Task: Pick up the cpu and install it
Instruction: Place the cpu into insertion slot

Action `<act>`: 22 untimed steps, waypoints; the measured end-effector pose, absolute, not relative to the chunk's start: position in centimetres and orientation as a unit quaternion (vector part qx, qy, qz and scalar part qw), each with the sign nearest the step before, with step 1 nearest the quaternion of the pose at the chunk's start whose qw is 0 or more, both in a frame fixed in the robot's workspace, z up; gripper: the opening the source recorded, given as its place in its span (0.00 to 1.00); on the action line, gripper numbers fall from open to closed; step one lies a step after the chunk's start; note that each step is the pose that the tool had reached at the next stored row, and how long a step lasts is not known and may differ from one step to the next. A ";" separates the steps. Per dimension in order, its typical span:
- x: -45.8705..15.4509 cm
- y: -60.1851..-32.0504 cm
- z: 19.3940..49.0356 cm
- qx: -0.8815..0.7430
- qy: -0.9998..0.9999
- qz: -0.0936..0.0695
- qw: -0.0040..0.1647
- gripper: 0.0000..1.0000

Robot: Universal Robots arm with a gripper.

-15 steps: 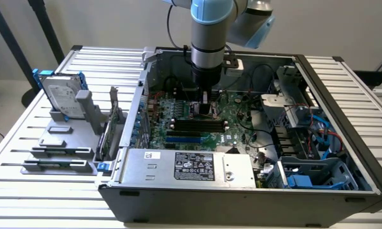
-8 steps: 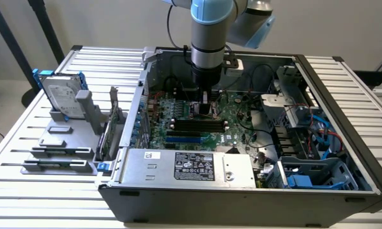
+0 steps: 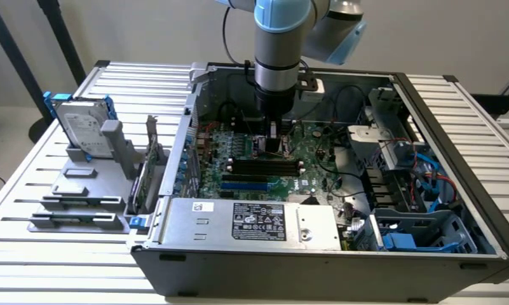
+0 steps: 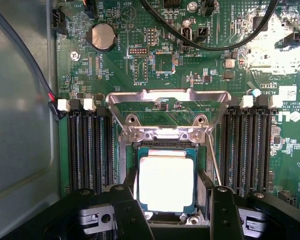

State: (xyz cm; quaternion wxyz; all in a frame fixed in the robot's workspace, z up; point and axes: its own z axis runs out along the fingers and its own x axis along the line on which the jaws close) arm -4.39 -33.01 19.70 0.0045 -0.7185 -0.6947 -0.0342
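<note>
A single Universal Robots arm (image 3: 278, 57) reaches down into an open computer case (image 3: 322, 270) on a slatted desk (image 3: 135, 76); its hand (image 4: 169, 202) sits directly above the processor socket (image 4: 162, 134) on the green motherboard (image 4: 140, 55). The cpu (image 4: 166, 180), silver-topped and square, lies level inside the socket's outline, right under the hand; whether it is fully seated or just above the contacts is not clear. The hand is still clenched on the chip.

Seating appears to be the step in hand, and doing it well likely means keeping the chip flat and square to the socket and moving it straight down; a sideways slide could bend the contacts. The chip's edges should stay inside the socket frame on all sides, and the hand should keep off the raised load plate (image 4: 167, 95) hinged at the socket's far edge and off the thin wire lever (image 4: 215, 160) just beside the socket.

By count: one arm, one case, one motherboard; one grey power supply (image 3: 254, 219) inside the case, well apart from the socket; one hard drive (image 3: 81, 130) in a blue frame outside the case, far from the socket toward the exterior view's left; two banks of memory slots, one (image 4: 90, 145) on each side (image 4: 247, 145) of the socket; one load plate, one lever, one cpu; one coin battery (image 4: 102, 36) beyond the load plate from the socket.
</note>
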 end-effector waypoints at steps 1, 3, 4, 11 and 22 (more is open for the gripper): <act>-4.4 -33.0 19.7 -0.718 -0.695 -0.034 0.005 0.55; -4.4 -33.0 19.7 -0.718 -0.695 -0.035 0.005 0.56; -4.4 -33.0 19.7 -0.718 -0.695 -0.035 0.005 0.56; -4.4 -33.0 19.7 -0.718 -0.695 -0.034 0.005 0.63; -4.4 -33.0 20.4 -0.718 -0.695 -0.034 0.005 0.63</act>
